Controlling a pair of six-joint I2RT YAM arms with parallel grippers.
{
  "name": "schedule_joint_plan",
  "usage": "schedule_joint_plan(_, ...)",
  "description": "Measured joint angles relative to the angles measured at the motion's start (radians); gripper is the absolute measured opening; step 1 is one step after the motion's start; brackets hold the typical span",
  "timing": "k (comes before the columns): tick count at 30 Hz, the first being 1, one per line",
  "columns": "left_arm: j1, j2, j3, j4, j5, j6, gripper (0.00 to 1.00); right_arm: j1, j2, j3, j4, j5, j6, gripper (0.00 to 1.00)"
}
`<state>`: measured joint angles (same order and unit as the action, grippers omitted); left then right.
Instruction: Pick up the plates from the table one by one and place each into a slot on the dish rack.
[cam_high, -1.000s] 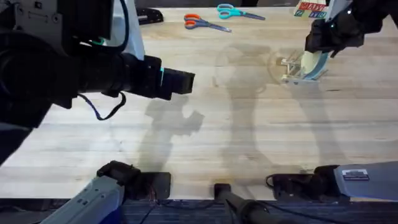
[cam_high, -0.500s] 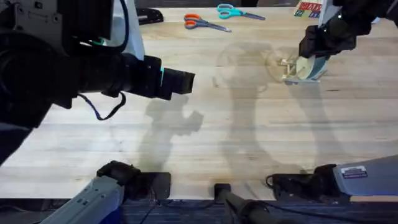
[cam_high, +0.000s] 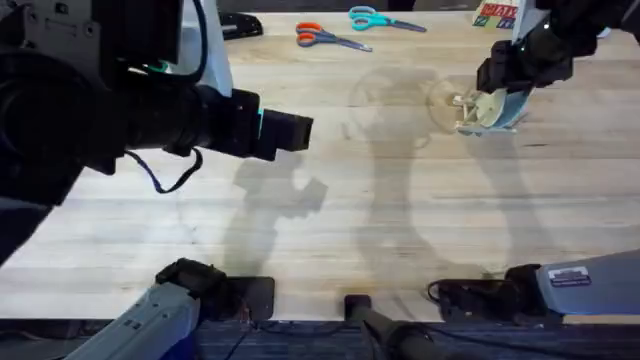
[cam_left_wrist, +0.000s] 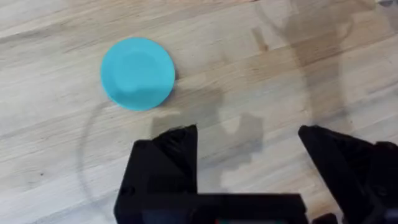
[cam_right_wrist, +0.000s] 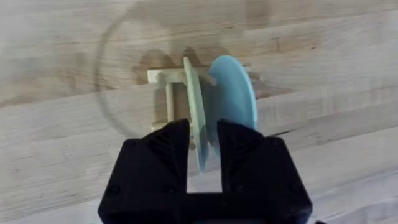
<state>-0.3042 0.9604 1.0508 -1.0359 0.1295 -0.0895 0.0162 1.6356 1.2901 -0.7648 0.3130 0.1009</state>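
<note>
While the right gripper (cam_right_wrist: 203, 146) sits over the dish rack (cam_high: 466, 108) at the far right of the worktop (cam_high: 400, 220), its black fingers (cam_right_wrist: 166, 149) are letting go of the rim of a pale plate (cam_right_wrist: 194, 106) standing on edge between the pegs. Just beside it in the rack stands a second plate, light blue (cam_right_wrist: 233, 93), upright as well and almost touching the first. From overhead the rack shows as a small wooden frame with the two plates leaning in it, the right arm's dark wrist right above them. Over on the other side, the left gripper (cam_left_wrist: 249, 168) hangs above bare wood with its fingers (cam_left_wrist: 165, 162) spread wide apart, holding nothing. A turquoise plate (cam_left_wrist: 137, 73) lies flat on the worktop just ahead of that gripper, clear of both fingers. At the far edge of the worktop lie two pairs of scissors, one with orange handles (cam_high: 330, 37) and one with blue handles (cam_high: 384, 19), well apart from the rack.
</note>
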Motion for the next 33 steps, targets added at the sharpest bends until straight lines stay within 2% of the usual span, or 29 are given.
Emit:
schedule_joint_plan(11, 0.0, 0.0, 0.0, 0.0, 0.0, 0.0, 0.994, 0.0, -0.073, 0.072, -0.038, 0.069, -0.019, 0.324)
schedule_joint_plan(12, 0.0, 0.0, 0.0, 0.0, 0.0, 0.0, 0.994, 0.0, -0.085, 0.074, -0.057, 0.084, -0.024, 0.37)
schedule_joint_plan(20, 0.0, 0.0, 0.0, 0.0, 0.0, 0.0, 0.994, 0.0, -0.098, 0.074, -0.082, 0.091, -0.028, 0.444)
schedule_joint_plan(25, 0.0, 0.0, 0.0, 0.0, 0.0, 0.0, 0.993, 0.0, -0.181, 0.083, -0.094, 0.09, -0.028, 0.474)
schedule_joint_plan(28, 0.0, 0.0, 0.0, 0.0, 0.0, 0.0, 0.993, 0.006, -0.255, 0.1, -0.102, 0.091, -0.028, 0.542)
schedule_joint_plan(33, 0.0, 0.0, 0.0, 0.0, 0.0, 0.0, 0.993, 0.042, -0.374, 0.115, -0.153, 0.09, -0.031, 0.769)
